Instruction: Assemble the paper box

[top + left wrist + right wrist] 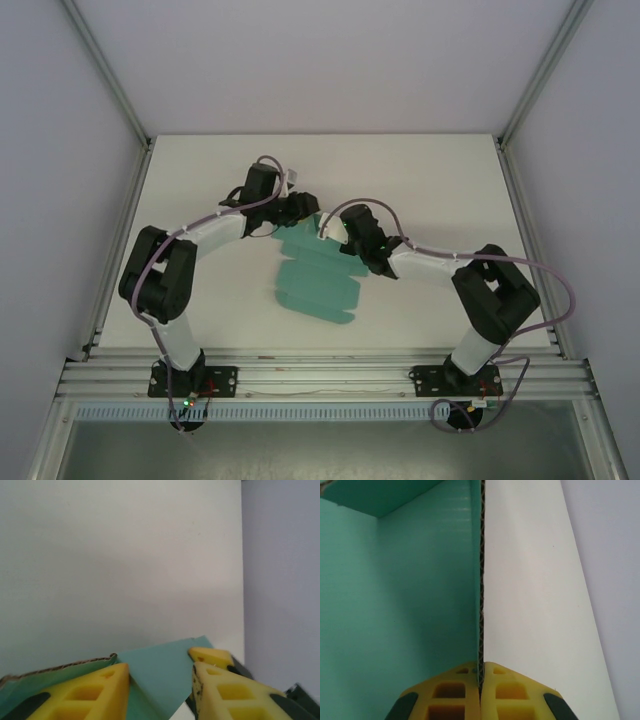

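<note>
Position first: the paper box lies in the middle of the table, long axis near to far, its far end between my two arms. The right gripper is clamped on an upright flap's edge. The left gripper reaches in from the left, jaws apart astride the facing flap

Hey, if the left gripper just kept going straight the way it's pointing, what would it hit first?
The paper box: a teal flap lies between the left gripper's parted fingers, so it would push into that card first. Beyond it looks like white table, though depth is unclear.
</note>
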